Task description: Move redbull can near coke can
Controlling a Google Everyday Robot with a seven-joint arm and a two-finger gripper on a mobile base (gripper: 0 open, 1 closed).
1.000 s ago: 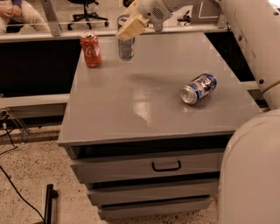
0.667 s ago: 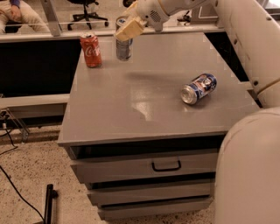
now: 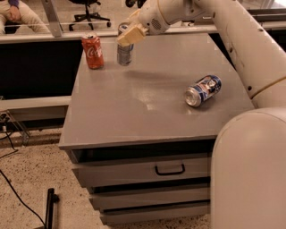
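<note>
The redbull can [image 3: 124, 53], slim and silver-grey with bluish marks, is held upright a little above the back of the grey cabinet top [image 3: 147, 103]. My gripper [image 3: 131, 33] reaches in from the upper right and is closed around the can's upper part, with a tan finger [image 3: 129, 36] across its front. The coke can [image 3: 92, 51], red with white script, stands upright just left of the redbull can, with a small gap between them.
A wider blue-and-white can [image 3: 203, 90] lies on its side at the right of the top. My white arm [image 3: 250, 49] crosses the right side of the view. Drawers [image 3: 170, 169] are below the front edge. A seated person [image 3: 18, 15] and an office chair [image 3: 89, 13] are behind.
My gripper and the redbull can have shifted slightly left, closer to the coke can. The other cans have not moved.
</note>
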